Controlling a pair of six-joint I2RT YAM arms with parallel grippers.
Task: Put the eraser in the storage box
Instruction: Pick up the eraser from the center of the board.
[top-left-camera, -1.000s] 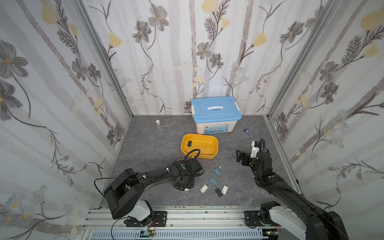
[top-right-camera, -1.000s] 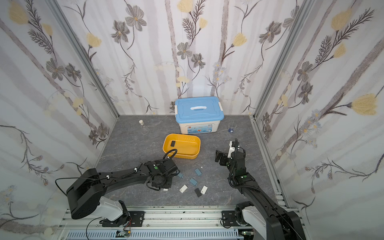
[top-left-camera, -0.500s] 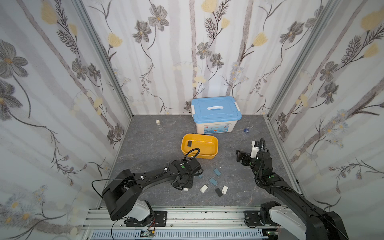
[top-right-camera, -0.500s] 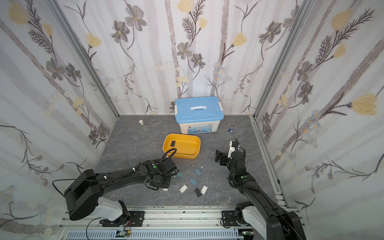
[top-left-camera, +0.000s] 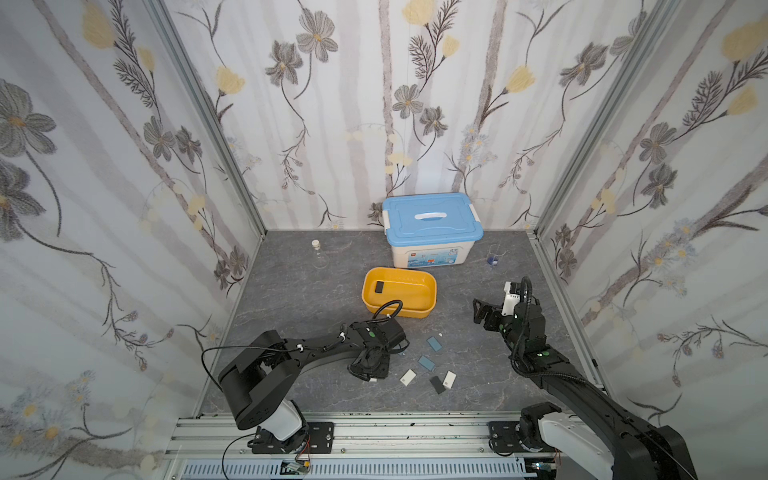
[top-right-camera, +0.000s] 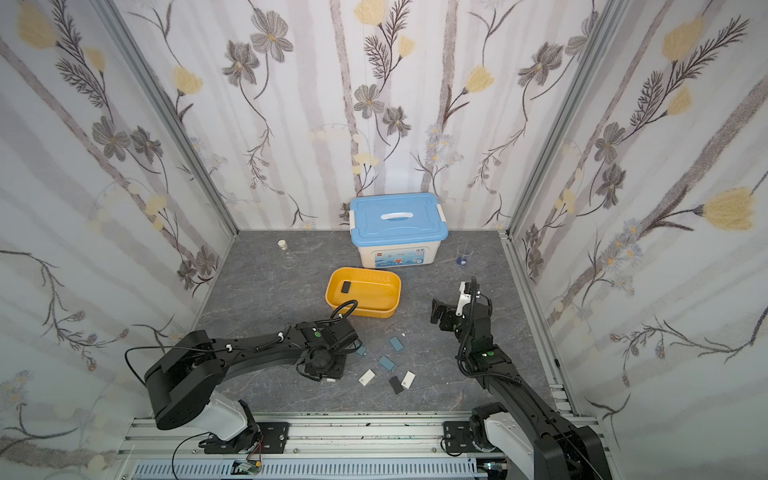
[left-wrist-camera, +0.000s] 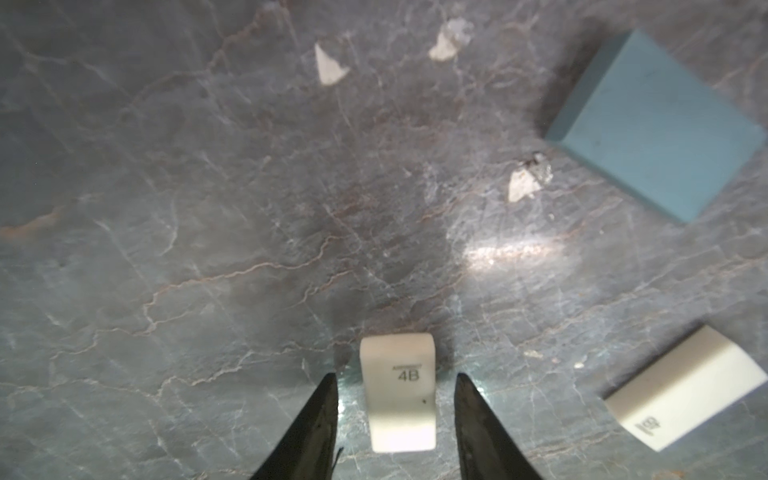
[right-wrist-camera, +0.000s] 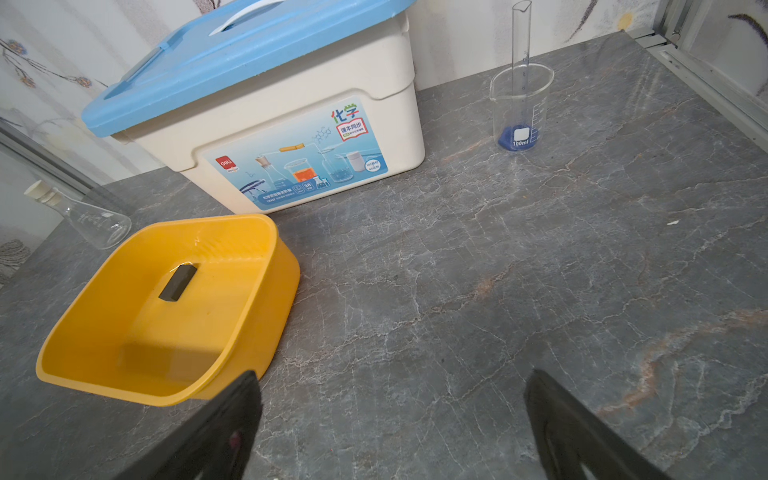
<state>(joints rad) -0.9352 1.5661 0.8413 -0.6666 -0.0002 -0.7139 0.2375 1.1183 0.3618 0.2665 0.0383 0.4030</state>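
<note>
In the left wrist view a white eraser (left-wrist-camera: 397, 399) marked 4B lies flat on the grey table. My left gripper (left-wrist-camera: 395, 376) is open around it, with a gap between each fingertip and the eraser. In both top views that gripper (top-left-camera: 370, 365) (top-right-camera: 322, 365) is low over the table, in front of the yellow storage box (top-left-camera: 407, 311) (top-right-camera: 370, 309). A black eraser (top-left-camera: 379, 286) (right-wrist-camera: 178, 282) lies inside the box (right-wrist-camera: 266, 316). My right gripper (right-wrist-camera: 392, 374) (top-left-camera: 484, 311) hovers open and empty to the right of the box.
Several loose blue, white and black erasers (top-left-camera: 434, 343) (top-left-camera: 408, 377) (top-left-camera: 436, 384) lie right of the left gripper, two of them (left-wrist-camera: 660, 124) (left-wrist-camera: 681, 399) in its wrist view. A blue-lidded white bin (top-left-camera: 432, 228), a flask (top-left-camera: 319, 253) and a beaker (top-left-camera: 493, 255) stand at the back.
My left gripper has shifted a little toward the table's front and its jaws have spread. The right arm has not moved.
</note>
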